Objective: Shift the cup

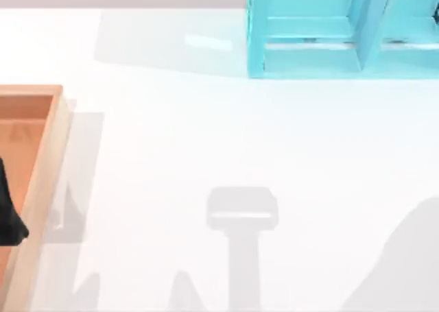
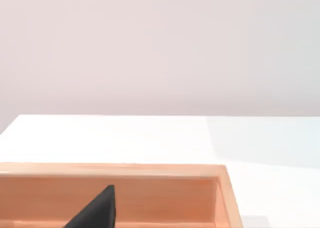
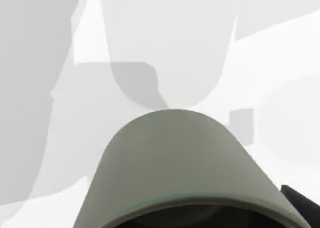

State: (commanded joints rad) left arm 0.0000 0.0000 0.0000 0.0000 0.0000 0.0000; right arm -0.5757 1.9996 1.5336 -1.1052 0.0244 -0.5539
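Note:
A grey-green cup [image 3: 175, 158] sits very near the right wrist camera, its rim turned toward the lens and its body hanging over the white table [image 3: 280, 62], which is crossed by shadows. My right gripper [image 3: 200, 222] is shut on the cup, with one dark fingertip [image 3: 302, 202] against the cup's side. My left gripper [image 1: 8, 212] hovers over the wooden tray at the table's left edge. One of its dark fingertips [image 2: 97, 210] points into the tray.
A wooden tray [image 1: 48, 161] with raised walls lies at the left edge, and its rim [image 2: 150, 170] also appears in the left wrist view. A light blue shelf unit [image 1: 322, 38] stands at the back right. White table [image 1: 226, 140] spreads between them.

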